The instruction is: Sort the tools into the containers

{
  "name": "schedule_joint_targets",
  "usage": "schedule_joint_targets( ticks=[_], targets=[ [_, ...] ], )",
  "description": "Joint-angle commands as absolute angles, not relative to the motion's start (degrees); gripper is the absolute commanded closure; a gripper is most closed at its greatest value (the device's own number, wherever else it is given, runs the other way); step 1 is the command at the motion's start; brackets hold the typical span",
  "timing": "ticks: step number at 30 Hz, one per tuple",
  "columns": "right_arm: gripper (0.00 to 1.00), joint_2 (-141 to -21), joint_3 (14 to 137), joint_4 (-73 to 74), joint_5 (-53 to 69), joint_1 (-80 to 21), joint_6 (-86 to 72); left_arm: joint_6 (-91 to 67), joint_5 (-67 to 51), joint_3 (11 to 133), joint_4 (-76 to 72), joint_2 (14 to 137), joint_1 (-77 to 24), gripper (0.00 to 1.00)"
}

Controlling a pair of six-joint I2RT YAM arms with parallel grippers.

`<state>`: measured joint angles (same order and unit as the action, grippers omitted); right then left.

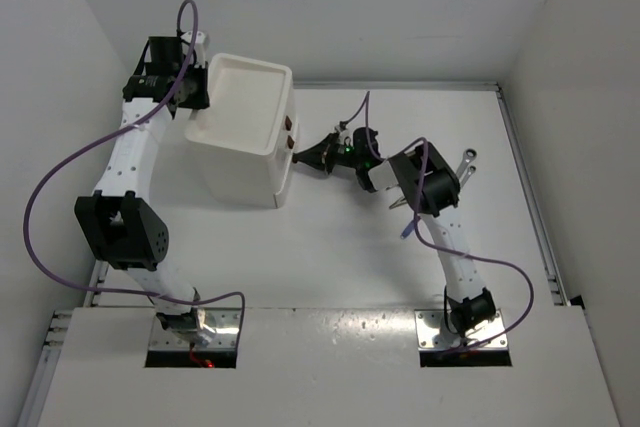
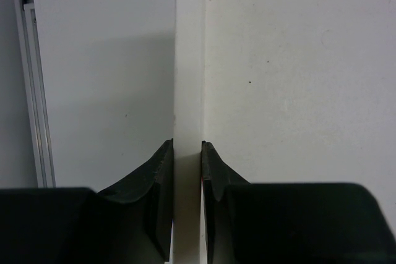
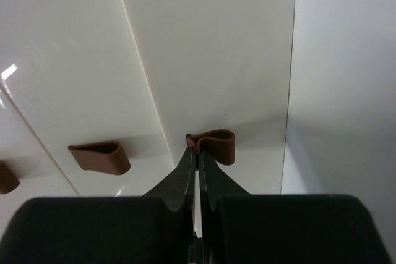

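Observation:
The white drawer unit [image 1: 243, 137] stands at the back left, its recessed tray top empty. My left gripper [image 1: 200, 90] is at its left side; in the left wrist view my left gripper [image 2: 187, 146] has its jaws closed on the unit's thin white rim [image 2: 189, 78]. My right gripper [image 1: 298, 157] is at the drawer fronts. In the right wrist view my right gripper [image 3: 198, 148] is shut on the edge of a brown knob [image 3: 218, 145]. A silver wrench [image 1: 466, 164] lies on the table behind the right arm, partly hidden. A blue handle also shows by the right arm.
Two more brown knobs [image 3: 99, 156] show left of the held one. White walls enclose the table on the left, back and right. A purple cable [image 1: 40, 197] loops beside the left arm. A metal rail [image 1: 530, 207] runs along the table's right edge.

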<state>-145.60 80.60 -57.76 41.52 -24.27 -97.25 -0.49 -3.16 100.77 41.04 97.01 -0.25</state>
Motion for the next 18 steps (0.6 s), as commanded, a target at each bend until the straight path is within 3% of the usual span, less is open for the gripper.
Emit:
schedule_joint_targets(
  ticks=[1,18],
  targets=[
    [1.0,-141.2,77.0,-55.1,41.4,-22.2,-92.9,-2.8,-5.2,100.6,39.9,98.3,-0.9,1.0],
    [1.0,-132.8,63.6,-52.6,43.9,-13.0,-86.8,-5.7,-3.1,99.6,37.1,97.2,0.7,1.0]
  ],
)
